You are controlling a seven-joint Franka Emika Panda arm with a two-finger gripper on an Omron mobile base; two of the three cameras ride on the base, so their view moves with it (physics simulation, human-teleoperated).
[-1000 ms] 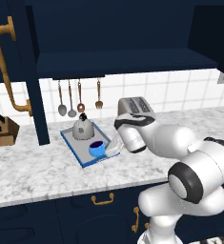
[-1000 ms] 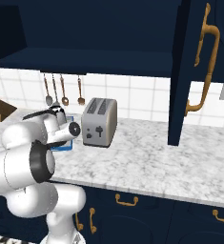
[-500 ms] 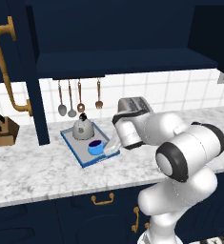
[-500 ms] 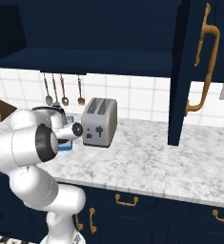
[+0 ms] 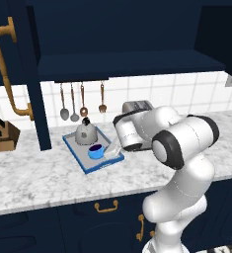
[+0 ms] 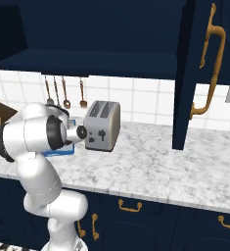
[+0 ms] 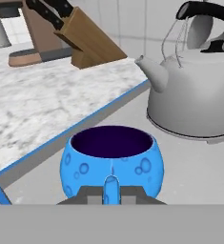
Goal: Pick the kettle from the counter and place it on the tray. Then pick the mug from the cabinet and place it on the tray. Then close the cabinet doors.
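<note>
Holding kettle and mug: tray.

Mug: bright blue with darker bubble-like spots, dark purple inside.
Kettle: silver-grey body, black handle and knob.
Tray: grey base, bright blue rim.
Surface: white-grey marbled stone, pale edge.
Toaster: silver with dark slots and black controls.
Knife block: tan wood, black knife handles.
Cabinet doors: dark navy, brass-gold handles.
Drawers: navy, brass pulls.
Wall tiles: white.
</note>
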